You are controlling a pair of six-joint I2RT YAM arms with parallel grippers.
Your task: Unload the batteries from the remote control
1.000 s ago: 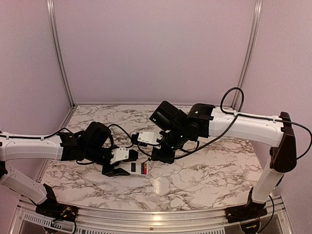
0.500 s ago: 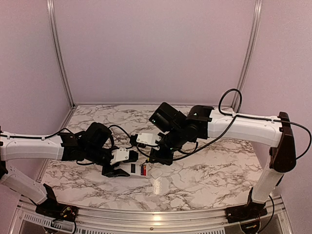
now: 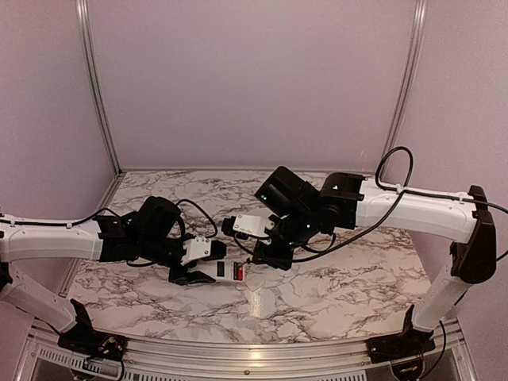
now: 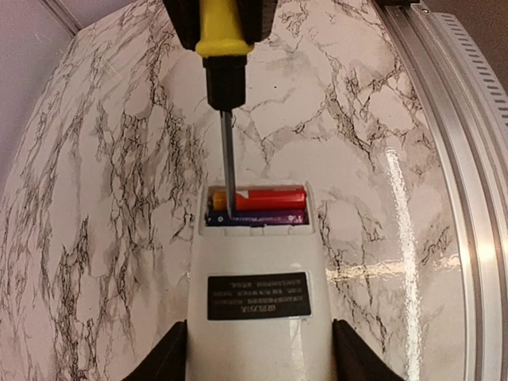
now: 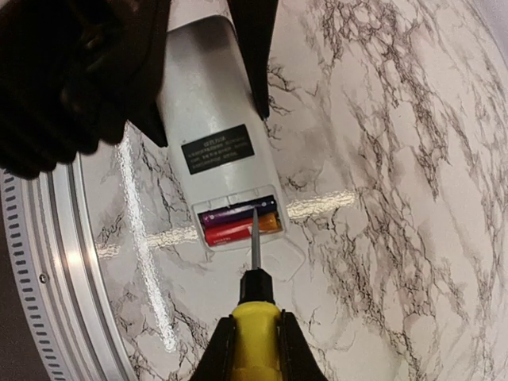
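Left jaws clamp the remote control [image 4: 258, 262], right jaws pinch the screwdriver [image 5: 255, 317] — batteries [image 4: 266, 206] look light, slick: pry an end.

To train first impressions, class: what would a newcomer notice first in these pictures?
A yellow-handled screwdriver, held in the right fingers, points its tip into the remote control's open back. Two batteries, red and dark, lie exposed there, the left fingers clamping the remote at mid-table.

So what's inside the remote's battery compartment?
In the remote control: a red battery and a dark battery side by side, the screwdriver tip poking in near one end. What lies beneath them is covered.
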